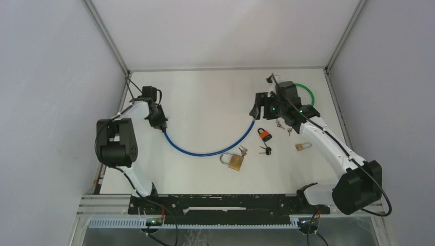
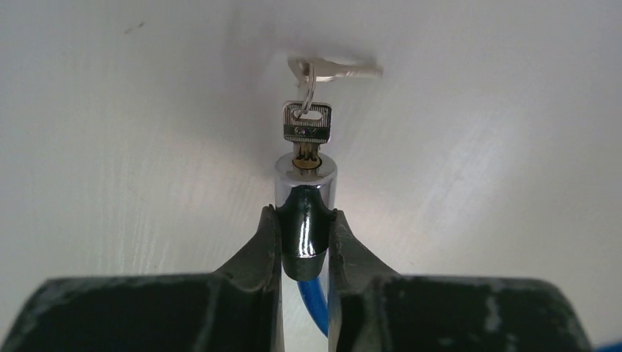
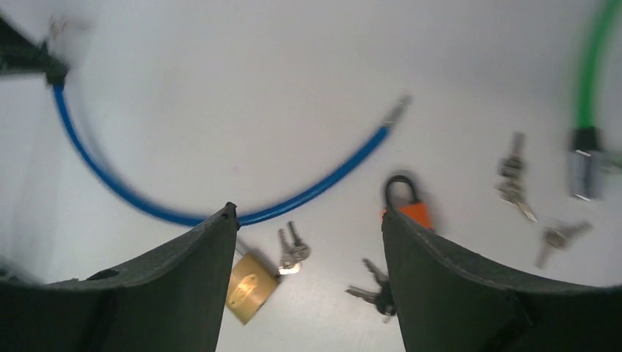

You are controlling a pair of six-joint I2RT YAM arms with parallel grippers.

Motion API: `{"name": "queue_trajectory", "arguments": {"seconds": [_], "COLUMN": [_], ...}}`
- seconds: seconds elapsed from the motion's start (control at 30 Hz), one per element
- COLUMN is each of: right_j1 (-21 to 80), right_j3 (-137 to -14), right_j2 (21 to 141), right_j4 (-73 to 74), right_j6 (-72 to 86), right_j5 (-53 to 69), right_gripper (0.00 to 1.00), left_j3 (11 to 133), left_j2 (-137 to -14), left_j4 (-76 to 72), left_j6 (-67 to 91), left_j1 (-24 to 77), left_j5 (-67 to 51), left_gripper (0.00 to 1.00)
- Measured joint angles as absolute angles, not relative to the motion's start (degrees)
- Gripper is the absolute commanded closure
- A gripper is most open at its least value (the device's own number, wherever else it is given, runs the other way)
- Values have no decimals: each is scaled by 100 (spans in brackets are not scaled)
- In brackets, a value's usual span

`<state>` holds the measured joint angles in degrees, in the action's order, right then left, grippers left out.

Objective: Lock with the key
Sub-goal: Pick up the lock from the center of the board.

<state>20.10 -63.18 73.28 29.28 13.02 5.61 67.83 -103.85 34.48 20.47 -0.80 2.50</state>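
Left hand: closed tight on the chrome lock cylinder, one finger on either side.
Key: seated in the cylinder's end face, bow outward; its ring carries a second key that lies on the bench.
Blue cable: curves from the cylinder across the bench; its free pin end lies apart, near the right hand.
Right hand: fingers wide apart, holding nothing, above the orange padlock.
Brass padlock: just beside the cable's curve, small keys next to it.
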Motion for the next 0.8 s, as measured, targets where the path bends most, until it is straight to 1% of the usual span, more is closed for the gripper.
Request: {"name": "queue_trajectory", "arguments": {"seconds": [0.07,0.17,0.3,0.37,0.43,0.5,0.57,0.73,0.8], "right_j1": [2322,2773,3363,3726,4084,4348,4556,4947,5094], "right_j3": [-6318,-6316,-6342,-6702,-7555,-8145,-8340,-8737,-8969], "right_j2": [7529,7994,8986,9778,10790,11542,11950,12521,12682], "right_j4": [2733,2145,425,-322,-768,-1216,-1588,-1737,-1706], "right_j6": [1184,1096,1726,2270,2910,3511,4117,5002,5140], "right_j5": [939,1846,3046,3441,3750,3922,4023,4097,4084], "right_gripper": [22,22,22,23,23,22,22,22,24], "left_j3": [6713,6449,6167,6145,6145,6147,6149,6160,6160], "left_j2": [-10086,-9297,-8377,-8180,-8132,-8130,-8097,-7832,-7749], "left_j4": [3330,3087,2985,3037,3083,3166,3280,3500,3551], "left_j6": [1935,1763,1686,1702,1723,1778,1817,1951,1994], "left_j1": [-78,-73,-64,-64,-64,-64,-67,-67,-67], "left_j5": [-19,-425,-845,-996,-1098,-1175,-1240,-1337,-1382], "left_gripper": [100,100,100,100,100,100,100,100,100]}}
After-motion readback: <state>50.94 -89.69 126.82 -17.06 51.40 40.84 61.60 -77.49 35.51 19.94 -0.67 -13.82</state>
